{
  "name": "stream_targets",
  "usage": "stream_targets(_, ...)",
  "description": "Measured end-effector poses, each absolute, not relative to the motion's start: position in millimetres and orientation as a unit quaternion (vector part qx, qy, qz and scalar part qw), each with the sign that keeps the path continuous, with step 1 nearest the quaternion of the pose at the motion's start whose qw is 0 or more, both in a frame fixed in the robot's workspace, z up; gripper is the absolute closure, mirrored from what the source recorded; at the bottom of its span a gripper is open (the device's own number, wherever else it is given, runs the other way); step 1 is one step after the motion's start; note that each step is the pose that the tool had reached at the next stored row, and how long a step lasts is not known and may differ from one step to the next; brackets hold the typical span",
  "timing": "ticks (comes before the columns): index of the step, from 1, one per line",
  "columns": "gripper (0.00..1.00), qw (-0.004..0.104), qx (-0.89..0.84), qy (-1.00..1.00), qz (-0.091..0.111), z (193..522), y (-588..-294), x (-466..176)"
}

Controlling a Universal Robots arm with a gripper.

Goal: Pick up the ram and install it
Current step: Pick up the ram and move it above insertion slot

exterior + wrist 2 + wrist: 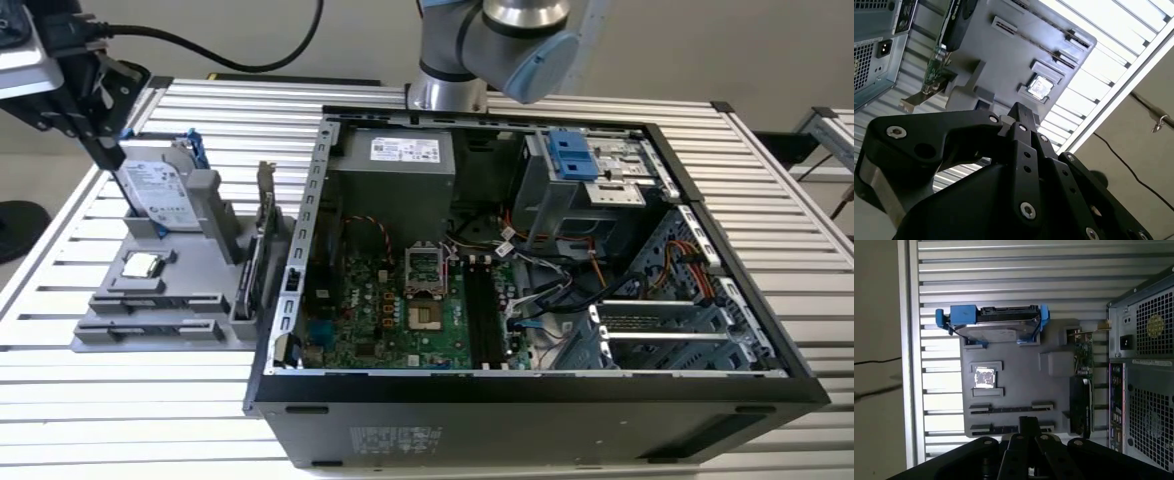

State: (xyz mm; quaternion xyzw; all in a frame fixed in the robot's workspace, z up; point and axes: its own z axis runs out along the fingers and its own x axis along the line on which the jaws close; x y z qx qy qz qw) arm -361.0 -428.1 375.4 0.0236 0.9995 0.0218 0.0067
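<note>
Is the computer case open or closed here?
Open: the computer case lies on its side with no side panel, its motherboard and cables exposed from above.

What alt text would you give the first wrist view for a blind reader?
The robot's black tool hangs above a grey holder on a slatted table. The holder carries a blue-framed hard drive, a processor chip and a green card.

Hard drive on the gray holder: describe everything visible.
The hard drive is a silver unit with a pale label on its broad face and a black connector on its top edge. A blue carrier clips around its ends. It stands on edge, leaning, in slots at one end of the gray holder, on the slatted table at the exterior view's left of the computer case.
</note>
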Motion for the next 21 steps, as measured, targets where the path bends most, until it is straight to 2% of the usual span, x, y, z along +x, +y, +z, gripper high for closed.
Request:
stream_targets(15,1.00,0.004,0.024,0.999,0.022,375,-459,-361)
stream_targets(21,1.00,0.004,0.024,0.999,0.021,375,-462,-361)
